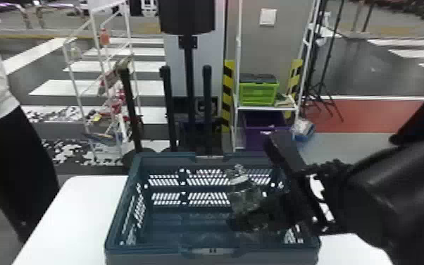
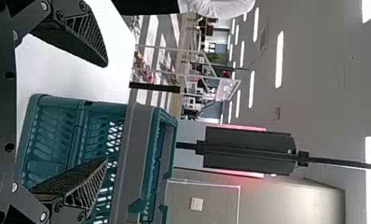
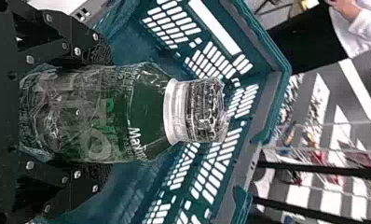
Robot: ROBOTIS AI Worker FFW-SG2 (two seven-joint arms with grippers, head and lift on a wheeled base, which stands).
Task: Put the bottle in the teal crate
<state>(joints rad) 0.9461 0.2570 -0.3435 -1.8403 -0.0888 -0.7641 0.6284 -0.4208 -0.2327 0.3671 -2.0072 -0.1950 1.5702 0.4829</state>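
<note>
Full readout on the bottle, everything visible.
The bottle looks like clear, shiny plastic, with green round its middle, pale lettering, a white neck band and a crinkled clear top. The right gripper clamps its sides; it is top up, leaning slightly, within the crate. Can't tell whether its base touches the crate's floor.

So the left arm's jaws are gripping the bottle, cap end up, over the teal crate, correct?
Wrong arm: the right wrist view shows the bottle between the right arm's jaws. The rest stands: it is cap end up, over the teal crate.
</note>
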